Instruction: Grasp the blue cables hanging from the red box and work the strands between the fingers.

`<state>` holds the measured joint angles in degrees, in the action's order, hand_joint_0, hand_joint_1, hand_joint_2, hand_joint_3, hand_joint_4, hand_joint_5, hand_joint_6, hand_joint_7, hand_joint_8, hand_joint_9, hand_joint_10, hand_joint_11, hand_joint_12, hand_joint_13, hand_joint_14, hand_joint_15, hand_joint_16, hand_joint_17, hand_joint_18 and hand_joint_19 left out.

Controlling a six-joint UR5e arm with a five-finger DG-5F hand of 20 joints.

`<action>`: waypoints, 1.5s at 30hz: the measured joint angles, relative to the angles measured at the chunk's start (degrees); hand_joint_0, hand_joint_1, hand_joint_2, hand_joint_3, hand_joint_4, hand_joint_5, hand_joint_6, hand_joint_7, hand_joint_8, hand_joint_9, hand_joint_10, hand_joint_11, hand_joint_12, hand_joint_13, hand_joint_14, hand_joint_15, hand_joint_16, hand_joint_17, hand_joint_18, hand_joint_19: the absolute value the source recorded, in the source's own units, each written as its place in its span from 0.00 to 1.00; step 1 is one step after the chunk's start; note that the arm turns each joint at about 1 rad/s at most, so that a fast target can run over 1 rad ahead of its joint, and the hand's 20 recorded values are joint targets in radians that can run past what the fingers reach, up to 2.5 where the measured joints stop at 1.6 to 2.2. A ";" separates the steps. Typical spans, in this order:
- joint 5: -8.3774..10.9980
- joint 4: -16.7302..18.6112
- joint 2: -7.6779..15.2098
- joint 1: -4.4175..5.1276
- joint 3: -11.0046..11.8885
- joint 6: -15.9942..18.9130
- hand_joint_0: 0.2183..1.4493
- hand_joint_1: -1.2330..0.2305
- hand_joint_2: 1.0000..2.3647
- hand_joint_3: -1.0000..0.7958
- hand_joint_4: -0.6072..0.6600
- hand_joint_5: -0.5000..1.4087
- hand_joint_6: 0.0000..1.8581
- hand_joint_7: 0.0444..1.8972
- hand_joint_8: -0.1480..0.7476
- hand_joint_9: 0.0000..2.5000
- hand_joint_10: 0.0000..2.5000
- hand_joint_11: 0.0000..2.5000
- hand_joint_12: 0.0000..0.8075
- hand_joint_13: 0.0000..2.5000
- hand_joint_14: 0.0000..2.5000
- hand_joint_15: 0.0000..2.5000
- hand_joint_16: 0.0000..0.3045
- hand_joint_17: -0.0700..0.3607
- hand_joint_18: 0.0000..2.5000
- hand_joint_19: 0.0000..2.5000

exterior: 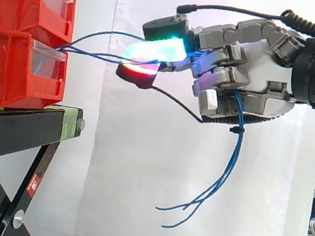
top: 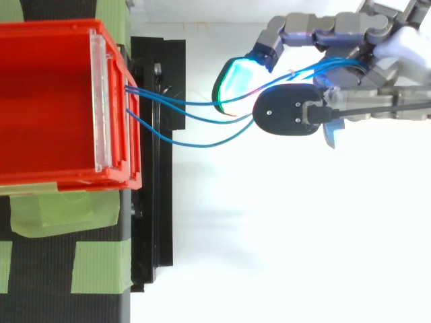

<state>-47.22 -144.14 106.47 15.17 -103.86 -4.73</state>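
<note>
Side view: two red bins [exterior: 18, 32] sit stacked at the right edge of the black stand [exterior: 12, 129], with the white curtain [exterior: 127, 177] behind. The blue cables [exterior: 237, 139] exit where the two bin fronts meet and run right, off the stand. The hand [exterior: 248, 77] is out past that edge, fingers curled round the strands, which are pinched between the glowing pads [exterior: 154, 51]. Loose ends hang below the palm.

Top view: three strands leave the lower bin at its front edge and fan right into the hand [top: 337, 27]. Green tape [top: 94, 266] is on the stand's lower-left part.
</note>
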 measured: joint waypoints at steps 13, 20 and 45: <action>1.16 -0.81 0.00 0.38 0.00 2.68 0.47 0.42 0.01 0.37 0.78 0.54 0.01 0.51 0.70 0.70 1.00 1.00 0.73 0.78 1.00 0.64 0.84 0.61 1.00 0.23; 1.17 -0.85 -0.01 0.52 0.00 2.53 0.81 0.39 0.01 0.62 0.71 0.52 0.01 0.47 0.70 0.70 1.00 1.00 0.73 0.78 1.00 0.64 0.84 0.61 1.00 0.23; 1.16 -0.70 -0.01 0.64 0.04 2.44 0.58 0.33 0.01 0.34 0.68 0.43 0.01 0.63 0.70 0.70 1.00 1.00 0.73 0.78 1.00 0.64 0.84 0.61 1.00 0.23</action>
<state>-46.06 -144.84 106.46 15.81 -103.82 -2.29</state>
